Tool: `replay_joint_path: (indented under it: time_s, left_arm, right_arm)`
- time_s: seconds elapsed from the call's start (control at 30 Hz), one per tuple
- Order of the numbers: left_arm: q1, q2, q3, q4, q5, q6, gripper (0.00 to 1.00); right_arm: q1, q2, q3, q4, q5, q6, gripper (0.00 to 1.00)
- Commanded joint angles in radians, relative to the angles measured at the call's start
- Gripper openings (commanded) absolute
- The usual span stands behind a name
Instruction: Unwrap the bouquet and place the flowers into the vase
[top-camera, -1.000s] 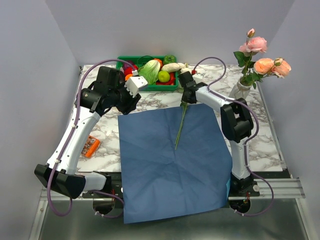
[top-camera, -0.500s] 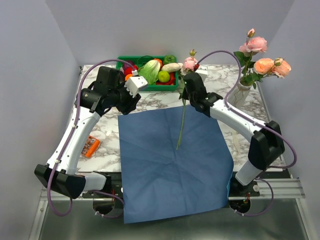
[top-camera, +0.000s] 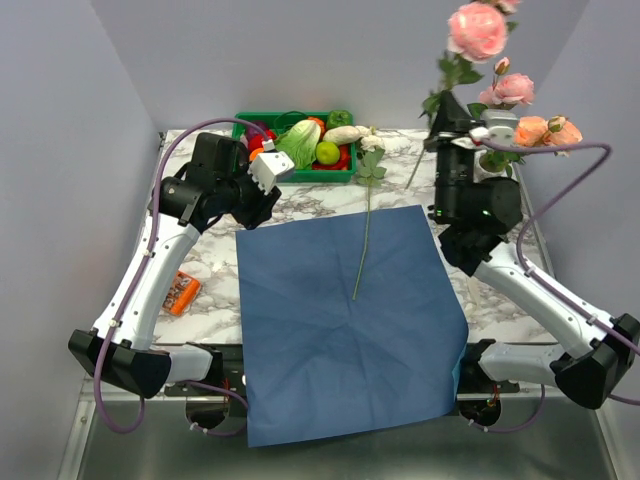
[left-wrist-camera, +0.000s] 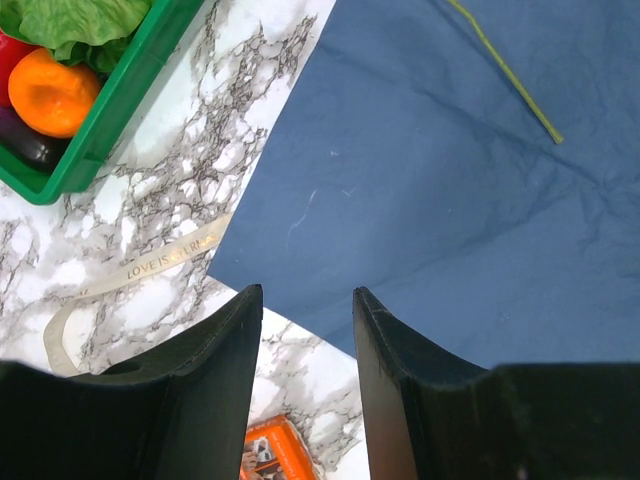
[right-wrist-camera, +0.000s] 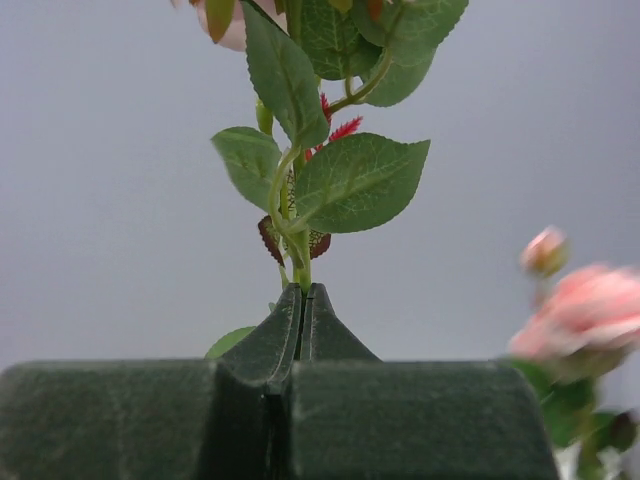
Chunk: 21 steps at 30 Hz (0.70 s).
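Upper right of the frame, your right gripper (top-camera: 445, 125) is clamped on a pink long-stemmed rose (top-camera: 477, 28), held high beside the peach roses (top-camera: 530, 130). Its leaves could snag those blooms, tipping them. Your left gripper (left-wrist-camera: 305, 300) hangs half-open, empty, upper left.

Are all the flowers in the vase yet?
Not yet. Done: the blue paper lies flat, the ribbon is off, and pink and peach roses stand at the back right, their vase hidden from view. In hand: the right gripper holds a pink rose high beside them. To go: one green stem on the paper. The left gripper is open, empty.
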<state>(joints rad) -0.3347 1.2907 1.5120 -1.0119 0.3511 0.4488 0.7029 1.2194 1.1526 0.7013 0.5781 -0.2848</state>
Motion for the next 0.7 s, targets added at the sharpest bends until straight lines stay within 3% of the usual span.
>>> replay_joint_path:
  time_s: [0.0,0.23,0.67]
  left_arm:
    - [0.005,-0.019,0.013,0.001,0.019,-0.004,0.50]
    - [0.005,-0.011,0.017,0.004,0.015,0.002,0.50]
    - [0.005,0.021,0.048,-0.004,0.009,0.018,0.51]
  right_arm:
    - [-0.052,-0.017,-0.004,0.395,0.060,-0.384,0.01]
    - [-0.290,-0.057,0.016,0.353,-0.017,-0.317,0.01]
    - [-0.463,0.074,0.087,0.310,-0.043,-0.234,0.01]
